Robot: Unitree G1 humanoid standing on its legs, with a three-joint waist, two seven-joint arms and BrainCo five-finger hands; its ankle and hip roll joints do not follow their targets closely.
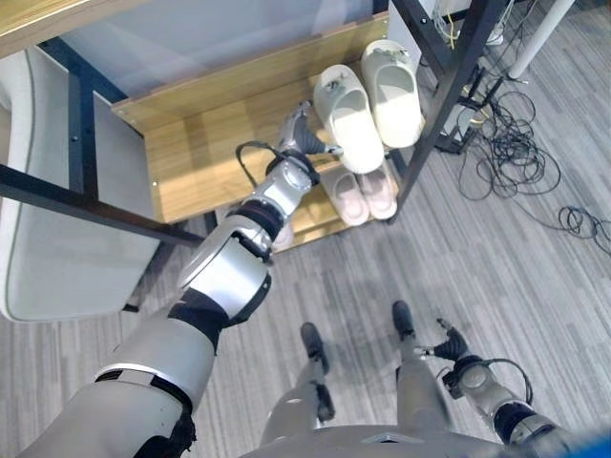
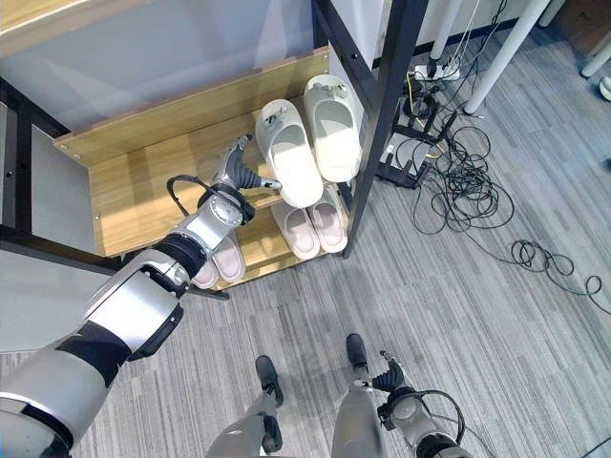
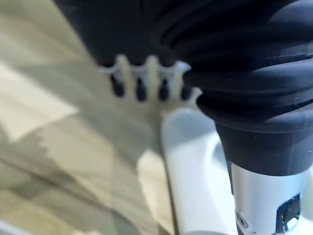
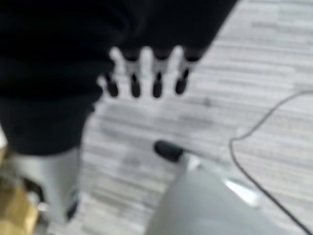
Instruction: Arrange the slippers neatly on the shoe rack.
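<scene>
A pair of cream slippers stands side by side on the rack's wooden middle shelf (image 1: 210,143), the left one (image 1: 348,116) and the right one (image 1: 392,91) with toes pointing away. My left hand (image 1: 302,139) hovers at the left slipper's heel side, open, its thumb reaching toward the slipper's edge. In the left wrist view its fingers (image 3: 141,84) are straight and hold nothing, with the cream slipper (image 3: 193,166) just beside them. Pink slippers (image 1: 365,195) lie on the lower shelf, and more pink slippers (image 2: 220,262) show under my left arm. My right hand (image 1: 450,343) hangs open low over the floor.
The rack's black metal post (image 1: 447,91) rises right of the slippers. Tangled black cables (image 1: 506,143) and a power strip (image 2: 430,72) lie on the grey floor to the right, near a white table leg (image 1: 540,38). A white chair (image 1: 57,239) stands at the left.
</scene>
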